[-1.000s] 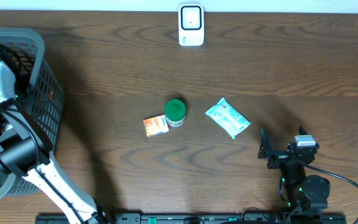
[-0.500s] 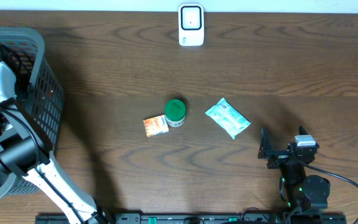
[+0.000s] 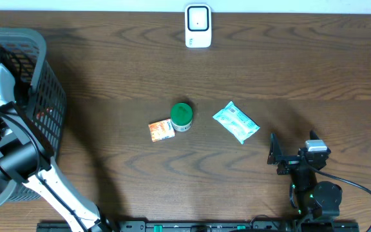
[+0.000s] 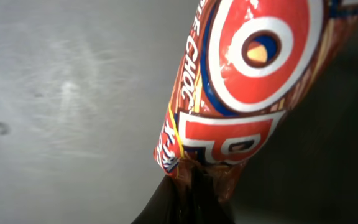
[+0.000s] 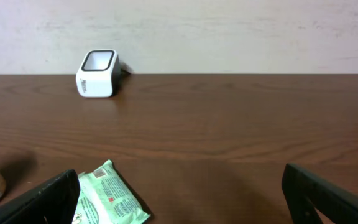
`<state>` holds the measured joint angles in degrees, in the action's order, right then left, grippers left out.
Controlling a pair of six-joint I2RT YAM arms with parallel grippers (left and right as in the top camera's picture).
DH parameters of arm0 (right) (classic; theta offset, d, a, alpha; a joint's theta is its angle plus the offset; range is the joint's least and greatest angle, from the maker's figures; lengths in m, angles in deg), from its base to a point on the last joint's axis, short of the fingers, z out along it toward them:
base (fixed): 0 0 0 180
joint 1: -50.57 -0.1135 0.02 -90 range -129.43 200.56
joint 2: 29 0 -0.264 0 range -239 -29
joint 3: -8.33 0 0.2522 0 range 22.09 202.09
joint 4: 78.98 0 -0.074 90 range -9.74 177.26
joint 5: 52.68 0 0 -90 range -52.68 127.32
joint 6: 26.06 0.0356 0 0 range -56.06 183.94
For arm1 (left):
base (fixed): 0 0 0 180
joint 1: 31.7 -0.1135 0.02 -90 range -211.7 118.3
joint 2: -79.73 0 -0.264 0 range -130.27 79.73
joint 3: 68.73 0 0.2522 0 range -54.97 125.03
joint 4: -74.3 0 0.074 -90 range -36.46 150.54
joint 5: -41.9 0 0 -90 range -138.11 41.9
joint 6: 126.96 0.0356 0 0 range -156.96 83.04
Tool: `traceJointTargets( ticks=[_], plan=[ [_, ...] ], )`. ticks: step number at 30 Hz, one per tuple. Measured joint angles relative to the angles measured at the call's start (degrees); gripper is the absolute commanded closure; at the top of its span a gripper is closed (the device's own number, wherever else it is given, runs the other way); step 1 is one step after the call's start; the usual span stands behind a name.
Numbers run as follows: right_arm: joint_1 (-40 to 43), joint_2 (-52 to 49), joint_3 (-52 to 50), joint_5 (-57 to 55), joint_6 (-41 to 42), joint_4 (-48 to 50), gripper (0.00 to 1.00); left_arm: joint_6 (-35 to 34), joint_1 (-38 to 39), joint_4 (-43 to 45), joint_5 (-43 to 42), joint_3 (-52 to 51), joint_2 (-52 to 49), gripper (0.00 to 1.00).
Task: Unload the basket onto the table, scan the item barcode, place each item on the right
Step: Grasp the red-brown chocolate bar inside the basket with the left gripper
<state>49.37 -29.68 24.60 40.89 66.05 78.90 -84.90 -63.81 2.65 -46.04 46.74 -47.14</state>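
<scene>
Overhead, a dark brown table (image 3: 108,64) with a wavy wood grain is seen stretching from edge to edge, backed by a pale, faintly mottled wall (image 5: 229,31). A white scanner (image 3: 198,26) with rounded corners and a dark window is stood at the far edge, near the middle. Toward the centre, a small jar (image 3: 181,116) with a round green lid is set just beside a flat orange box (image 3: 161,130), and a crinkled pale-green pouch (image 3: 236,122) is laid at a slant a little to their right. A grey plastic basket (image 3: 40,71) with lattice walls and a thick rounded rim is placed at the left end, and the left arm is reached into it. There the left gripper (image 4: 194,199) is clenched on the crimped end of a glossy snack packet (image 4: 253,81), printed in red, orange and white with a bold ring and large letters; a smooth grey surface is seen behind it. The right gripper (image 3: 275,154) is held low at the near right of the table, apart from the pouch, its dark jaws spread wide with nothing between them
</scene>
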Motion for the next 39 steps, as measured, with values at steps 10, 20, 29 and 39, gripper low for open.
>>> traceJointTargets(
  ticks=[10, 20, 29, 39],
  plan=[
    [0.0, 0.0, 0.0, 0.0, 0.0, 0.0, 0.01, 0.7, -7.3, -5.5, 0.0, -1.3, 3.2, 0.93],
    [0.0, 0.0, 0.0, 0.0, 0.0, 0.0, 0.01, 3.9, -9.7, -9.6, -0.3, -1.8, 26.2, 0.93],
    [0.0, 0.0, 0.0, 0.0, 0.0, 0.0, 0.01, 4.5, -9.1, -9.2, -0.4, -1.6, 40.9, 0.93],
    [0.0, 0.0, 0.0, 0.0, 0.0, 0.0, 0.01, 4.7, -9.1, -9.8, -0.5, -1.6, 44.9, 0.32]
  ],
)
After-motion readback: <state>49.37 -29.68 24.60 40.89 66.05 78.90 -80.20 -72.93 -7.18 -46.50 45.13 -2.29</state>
